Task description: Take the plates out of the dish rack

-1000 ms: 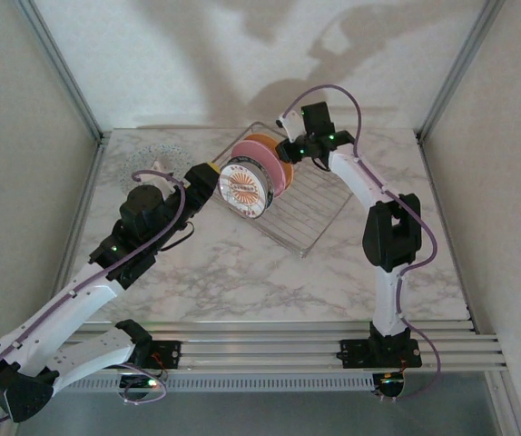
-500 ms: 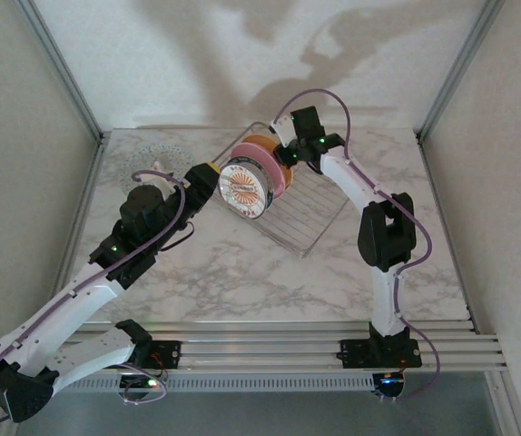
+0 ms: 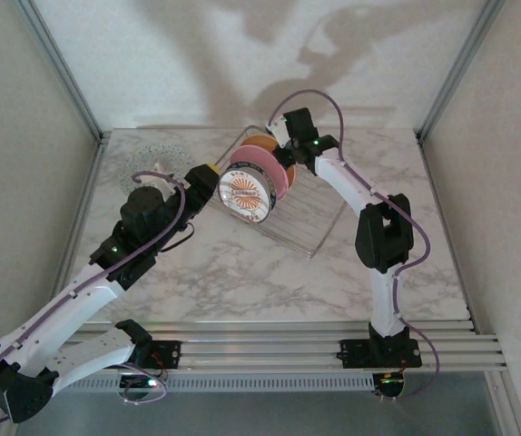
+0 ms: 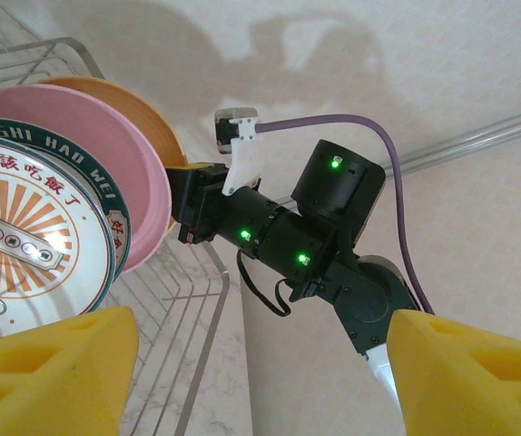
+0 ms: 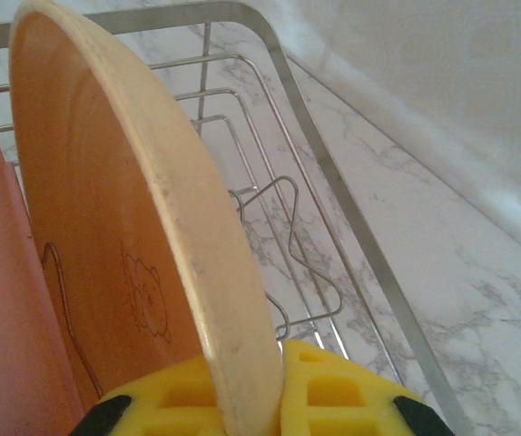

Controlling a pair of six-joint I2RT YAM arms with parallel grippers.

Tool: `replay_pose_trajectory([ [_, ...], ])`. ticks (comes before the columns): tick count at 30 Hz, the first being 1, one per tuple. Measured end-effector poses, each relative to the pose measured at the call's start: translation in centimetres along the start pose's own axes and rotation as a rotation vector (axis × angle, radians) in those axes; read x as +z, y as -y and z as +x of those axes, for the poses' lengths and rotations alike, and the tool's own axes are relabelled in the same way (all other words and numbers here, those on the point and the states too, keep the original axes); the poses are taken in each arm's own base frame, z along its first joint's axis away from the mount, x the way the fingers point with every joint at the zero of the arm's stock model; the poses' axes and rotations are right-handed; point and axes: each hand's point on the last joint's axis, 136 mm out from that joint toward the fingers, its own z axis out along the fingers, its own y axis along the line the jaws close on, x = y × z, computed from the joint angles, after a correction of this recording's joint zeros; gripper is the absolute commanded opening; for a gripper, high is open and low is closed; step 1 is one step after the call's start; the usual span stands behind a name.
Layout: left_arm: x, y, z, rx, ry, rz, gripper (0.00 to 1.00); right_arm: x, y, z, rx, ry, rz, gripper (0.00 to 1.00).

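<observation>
Wrist cam gives us what overhead blurs: right gripper [image 5: 242,392] pinching the round orange plate [image 5: 97,218] rim; left gripper [image 4: 260,372] gapes.

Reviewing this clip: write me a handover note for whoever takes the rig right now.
Right gripper: shut on the rim of the orange plate, which stands in the dish rack.
Left gripper: open, empty, near the sunburst plate.
In the rack, upright: sunburst plate, pink plate, orange plate.
Done: a speckled plate lies on the table, far left.
Left: lift out the orange plate, then the other two.
</observation>
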Motion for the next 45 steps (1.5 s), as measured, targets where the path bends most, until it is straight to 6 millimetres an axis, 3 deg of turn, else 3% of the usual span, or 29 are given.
replay_pose_trajectory([
  [8,0.0,0.3,0.1,-0.001,-0.001,0.010,0.72,-1.9,0.7,-2.5,-0.051,0.047,0.139,0.00],
  [18,0.1,0.4,0.1,-0.001,0.000,0.015,0.73,-4.4,3.3,-4.6,-0.071,0.105,0.274,0.00],
  [26,0.3,0.3,0.1,-0.001,-0.001,0.013,0.73,-6.1,7.2,-5.8,-0.122,0.111,0.503,0.00],
  [31,0.7,-0.1,0.4,0.001,-0.008,-0.001,0.73,-8.3,9.1,-6.7,-0.130,0.144,0.617,0.00],
  [37,1.7,-0.4,0.8,0.006,-0.023,-0.014,0.73,-13.1,10.9,-8.2,-0.069,0.219,0.673,0.00],
  [41,2.6,0.3,0.9,0.017,-0.038,-0.008,0.74,-17.9,12.3,-8.5,0.032,0.294,0.675,0.00],
  [45,4.4,1.3,1.4,0.028,-0.073,0.012,0.75,-23.0,13.8,-7.4,0.168,0.372,0.632,0.00],
])
